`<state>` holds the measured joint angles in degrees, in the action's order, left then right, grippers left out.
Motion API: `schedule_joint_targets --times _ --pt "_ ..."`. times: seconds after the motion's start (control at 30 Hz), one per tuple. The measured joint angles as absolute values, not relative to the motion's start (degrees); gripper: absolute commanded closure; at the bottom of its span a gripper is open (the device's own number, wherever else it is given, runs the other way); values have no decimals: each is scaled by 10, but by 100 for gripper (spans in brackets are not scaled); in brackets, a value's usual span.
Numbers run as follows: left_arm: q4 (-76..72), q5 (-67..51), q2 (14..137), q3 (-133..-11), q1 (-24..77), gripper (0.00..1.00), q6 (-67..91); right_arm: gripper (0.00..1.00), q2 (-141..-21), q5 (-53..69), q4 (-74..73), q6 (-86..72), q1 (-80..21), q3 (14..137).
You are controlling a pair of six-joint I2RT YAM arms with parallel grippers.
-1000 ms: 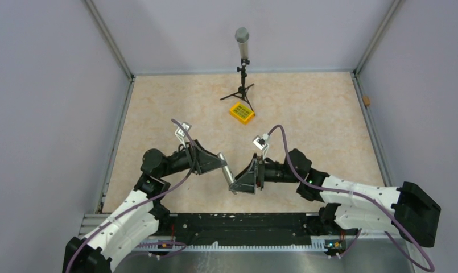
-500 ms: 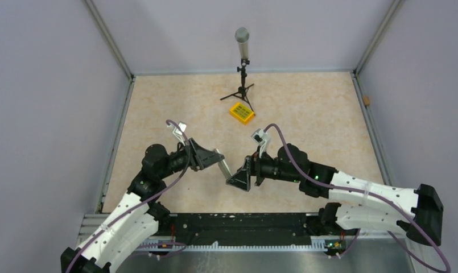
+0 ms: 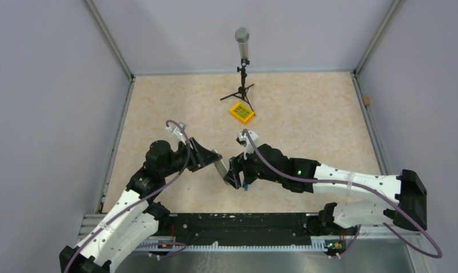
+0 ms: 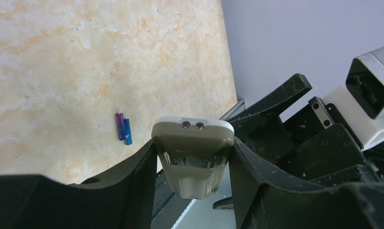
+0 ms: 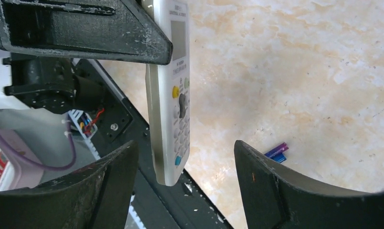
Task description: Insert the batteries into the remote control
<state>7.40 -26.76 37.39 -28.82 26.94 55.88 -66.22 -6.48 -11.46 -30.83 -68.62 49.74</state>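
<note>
Remote [image 5: 173,119] hangs clamped in my left gripper [image 4: 192,149], elbow folded inward. My right gripper [image 5: 185,148] reaches across, jaws apart by the remote's end. Batteries [image 4: 123,129] lie on the table [image 4: 85,57] below the remote.

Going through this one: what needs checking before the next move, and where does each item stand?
1. Left claw grips the remote control: ok, clamped from both sides.
2. Right claw is open: ok, its fingers stand apart either side of the remote's free end, the wider gap on the button side.
3. Batteries are located: ok, two lie side by side on the table, neither held.
4. Battery compartment is open: cannot tell, the back is not clearly shown.
5. Yellow box is out of the way: ok, it sits well beyond both arms.
</note>
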Motion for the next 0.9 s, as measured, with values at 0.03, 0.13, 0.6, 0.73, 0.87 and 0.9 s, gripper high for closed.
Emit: schedule_joint_targets --times 0.03,0.13,0.6,0.73,0.87,0.9 --pt "79 -264 374 -288 269 100 560 30 -670 -70 -121 -305 -689 503" --pt "84 -256 374 -288 269 100 565 33 -691 -87 -133 -295 -700 519" --pt "84 -241 369 -288 269 100 589 67 -752 -131 -134 -280 -731 545" --pt "83 -238 369 -286 269 100 598 95 -753 -136 -133 -274 -733 546" --pt "82 -237 369 -282 269 76 604 100 -753 -138 -134 -268 -738 546" --pt "81 -237 369 -281 269 70 605 100 -753 -139 -136 -267 -738 546"
